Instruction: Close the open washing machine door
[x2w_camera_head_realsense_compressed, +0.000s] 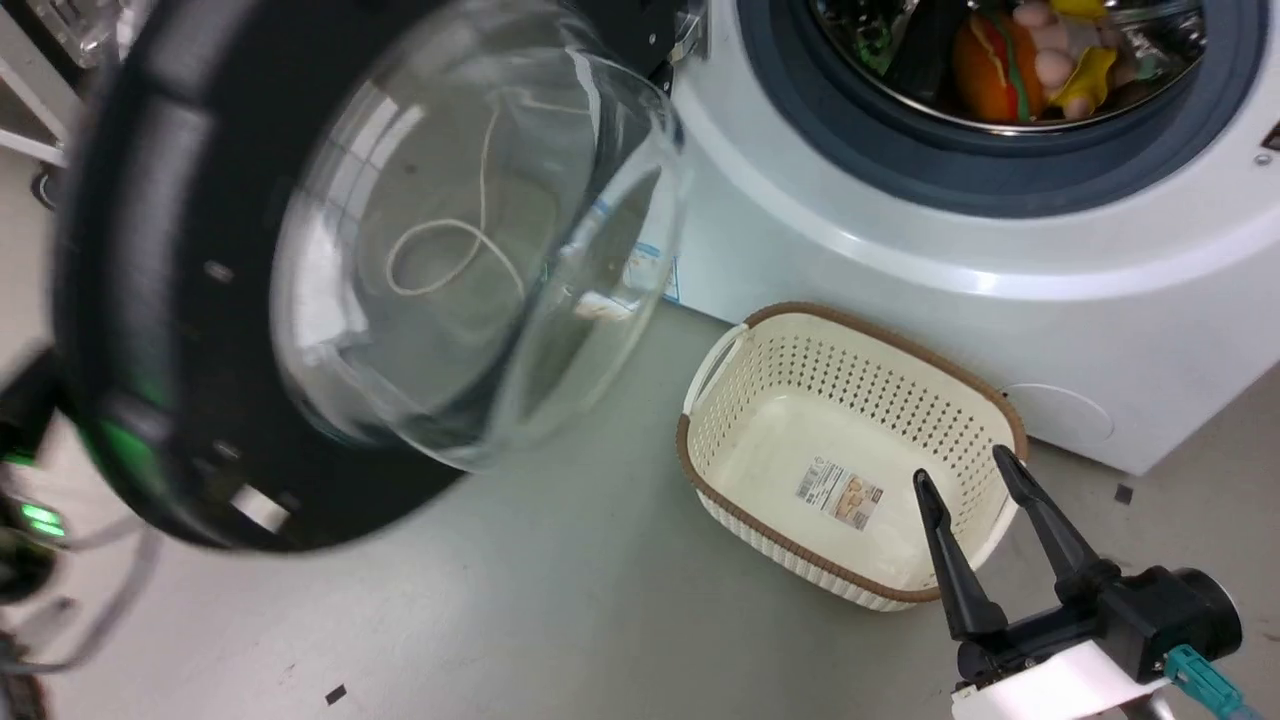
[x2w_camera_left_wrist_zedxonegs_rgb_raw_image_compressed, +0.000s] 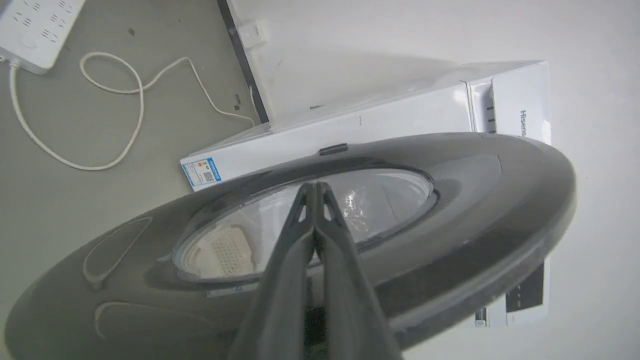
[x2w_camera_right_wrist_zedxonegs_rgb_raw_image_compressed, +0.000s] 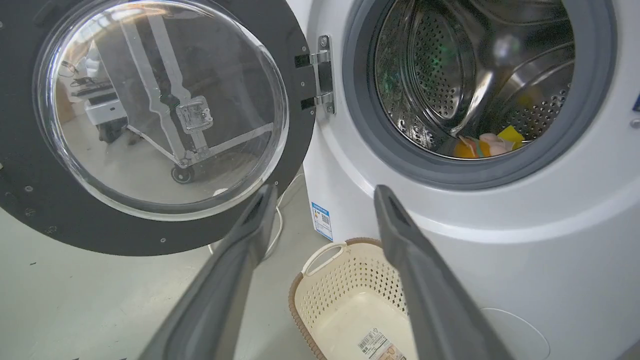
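Right gripper (x2w_camera_head_realsense_compressed: 960, 468) is hovering low at the right of the head view, above the near right corner of the cream basket (x2w_camera_head_realsense_compressed: 860, 330). Its fingers are spread wide, pointing toward the washing machine (x2w_camera_head_realsense_compressed: 850, 250) and holding nothing. In the right wrist view the same spread fingers (x2w_camera_right_wrist_zedxonegs_rgb_raw_image_compressed: 240, 250) are framing the basket (x2w_camera_right_wrist_zedxonegs_rgb_raw_image_compressed: 345, 280) and the machine front (x2w_camera_right_wrist_zedxonegs_rgb_raw_image_compressed: 500, 225).

Left gripper (x2w_camera_left_wrist_zedxonegs_rgb_raw_image_compressed: 315, 186) is reaching toward the outer face of the washing machine door (x2w_camera_left_wrist_zedxonegs_rgb_raw_image_compressed: 475, 200), fingers pressed together, tips lying over the window. Whether they are touching cannot be told.

The door (x2w_camera_right_wrist_zedxonegs_rgb_raw_image_compressed: 160, 110) is standing open, swung out left of the drum (x2w_camera_right_wrist_zedxonegs_rgb_raw_image_compressed: 450, 75) and hanging on its metal hinge (x2w_camera_right_wrist_zedxonegs_rgb_raw_image_compressed: 320, 75). In the head view it (x2w_camera_head_realsense_compressed: 150, 300) is showing blurred.

The drum is holding soft items (x2w_camera_head_realsense_compressed: 1000, 65) in orange, yellow and pink, lying at its bottom. The basket is sitting on the floor just beside the machine, a printed label (x2w_camera_head_realsense_compressed: 838, 497) lying on its base.
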